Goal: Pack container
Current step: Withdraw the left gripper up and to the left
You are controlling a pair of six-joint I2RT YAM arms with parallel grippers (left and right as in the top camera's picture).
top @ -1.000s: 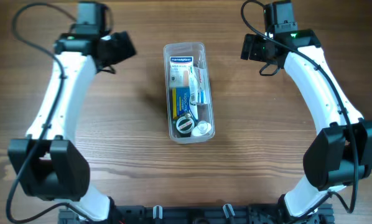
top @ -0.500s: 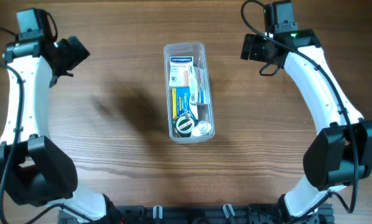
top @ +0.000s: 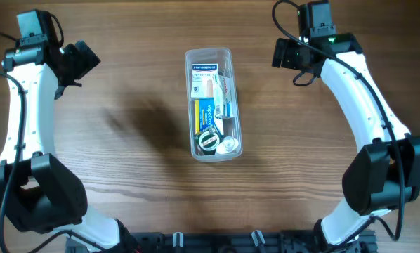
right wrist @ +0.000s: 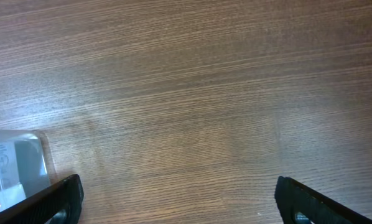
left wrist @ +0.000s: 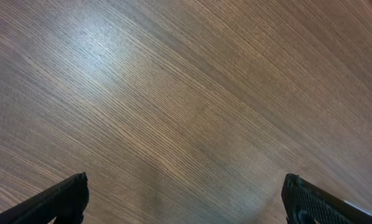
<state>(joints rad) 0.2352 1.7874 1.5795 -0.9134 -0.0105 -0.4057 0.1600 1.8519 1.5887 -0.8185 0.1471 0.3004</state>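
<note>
- The container (top: 213, 104) is seen packed with boxes (top: 208, 105), midway between both arms.
- The left gripper (left wrist: 186, 193) and right gripper (right wrist: 176, 196) are spread wide, empty, either side of the container.
- Its rim could be clipped by a low sweep, spilling loose contents.

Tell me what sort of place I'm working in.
Probably a robotics lab bench: a wood-grain table, a left arm and right arm mounted at its edge, one clear container of small packs set centrally.
</note>
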